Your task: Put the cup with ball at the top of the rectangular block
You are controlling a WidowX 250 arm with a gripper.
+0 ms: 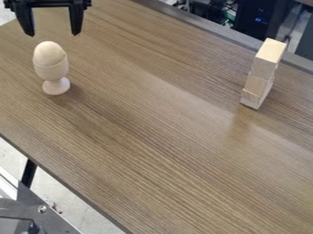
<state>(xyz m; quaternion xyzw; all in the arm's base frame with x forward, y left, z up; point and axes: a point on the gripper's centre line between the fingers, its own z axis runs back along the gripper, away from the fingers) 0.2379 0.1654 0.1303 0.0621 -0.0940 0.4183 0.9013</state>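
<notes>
The black two-finger gripper (51, 34) hangs above the pale wooden egg-shaped ball in its footed cup (52, 71), its fingers spread apart, I think for gripping it. The cup stands upright on the brown wood-grain table (156, 151), well apart from the pale stacked rectangular blocks (264, 73).

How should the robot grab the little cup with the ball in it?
Probably by coming down from above with the gripper open, one finger on each side of the cup, and closing on its rounded bowl, below the ball. The cup stands upright, the bowl is wider than the thin stem, and the ball pokes out on top, so squeezing the ball might just lift it out.
</notes>
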